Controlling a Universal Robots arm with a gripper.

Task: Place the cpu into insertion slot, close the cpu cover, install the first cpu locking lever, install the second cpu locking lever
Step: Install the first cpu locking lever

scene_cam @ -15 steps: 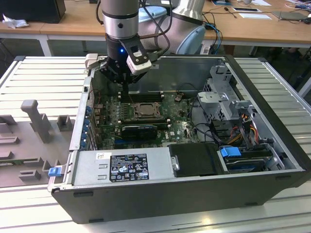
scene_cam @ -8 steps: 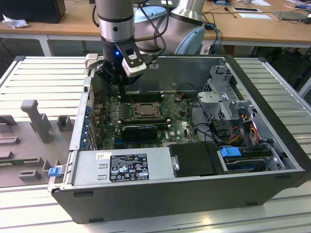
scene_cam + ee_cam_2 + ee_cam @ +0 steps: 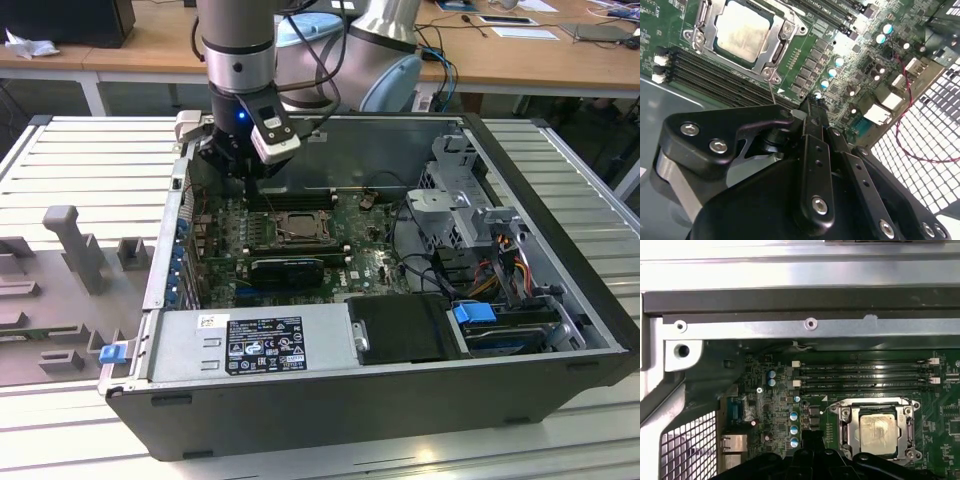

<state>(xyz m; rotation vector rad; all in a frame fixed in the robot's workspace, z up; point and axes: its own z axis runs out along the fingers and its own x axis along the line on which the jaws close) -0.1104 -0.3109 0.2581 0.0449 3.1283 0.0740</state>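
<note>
Inside the open computer case (image 3: pixel 560 330), seen from the exterior view, the gripper (image 3: pixel 240 165) hangs low over the far edge of the green motherboard (image 3: pixel 360 265), toward the exterior view's left. The insertion slot (image 3: pixel 288 228) lies just beside it, a little nearer to the camera and toward the exterior view's right. The case itself rests on a ribbed grey table (image 3: pixel 90 170).

Next, in the second wrist view, the cpu (image 3: pixel 744 34) already sits in the insertion slot (image 3: pixel 771 50), its pale metal top facing up. The cpu cover (image 3: pixel 721 11) lies flat around it as a grey frame, so the cover seems closed, though I cannot say if it is locked. A thin lever (image 3: pixel 772 93) runs from the corner of the socket toward the gripper (image 3: pixel 812 107). The black fingers (image 3: pixel 816 125) appear pressed together, with nothing pinched between them, and their tip stands apart from the socket, beyond the long memory slots (image 3: pixel 715 77).

Last, in the first wrist view, the cpu (image 3: pixel 879 431) shows inside its frame, and the cpu cover (image 3: pixel 846 427) surrounds it. The gripper (image 3: pixel 812 437) points at the board just beside the socket's side edge, near a row of small blue capacitors (image 3: pixel 794 429). So the socket is off to one side of the fingers, not under them. I judge that the placing of the chip is done and the work now concerns the levers.
</note>
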